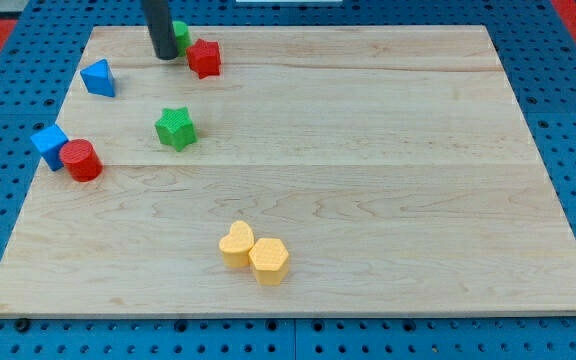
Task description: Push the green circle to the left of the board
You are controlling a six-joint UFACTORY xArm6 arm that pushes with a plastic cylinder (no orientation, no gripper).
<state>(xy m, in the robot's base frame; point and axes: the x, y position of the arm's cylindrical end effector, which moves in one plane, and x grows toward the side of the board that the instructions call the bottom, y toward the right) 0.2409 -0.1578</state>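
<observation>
My tip point(165, 55), no pincer showing, hid the green circle point(181, 34); the touching red block point(205, 58) risked being dragged along.

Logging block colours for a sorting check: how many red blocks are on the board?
2: a red star-shaped block near the view's top left, and a red cylinder block at the left edge. None looks hidden.

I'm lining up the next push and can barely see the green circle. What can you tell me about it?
The green circle is mostly hidden: only a green sliver shows behind my rod, near the board's top edge at the view's left. My tip sits against its left side, and the red star block appears to touch its right. Its shape cannot be confirmed.
</observation>
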